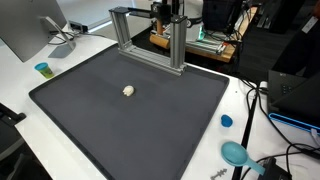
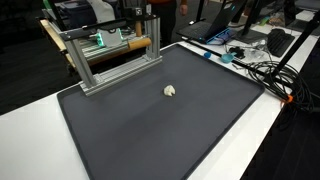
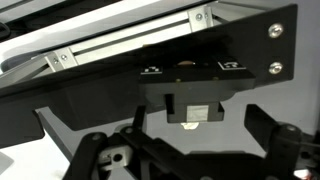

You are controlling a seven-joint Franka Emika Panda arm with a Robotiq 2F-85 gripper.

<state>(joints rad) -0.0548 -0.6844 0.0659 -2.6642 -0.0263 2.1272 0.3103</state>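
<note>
My gripper (image 3: 190, 158) shows in the wrist view as two dark fingers spread wide at the bottom edge, with nothing between them. Close in front of it are a black plate with screws (image 3: 250, 50) and a silver aluminium bar (image 3: 120, 45). In both exterior views the gripper is out of sight. A small white object (image 1: 128, 90) (image 2: 171, 91) lies alone mid-mat, far from the gripper.
A dark mat (image 1: 120, 130) (image 2: 160, 140) covers the white table. A monitor (image 1: 25, 30) and small blue cup (image 1: 43, 69) stand at one side. A blue cap (image 1: 226, 121), a teal bowl (image 1: 235, 153) and cables (image 2: 265, 70) lie along another edge.
</note>
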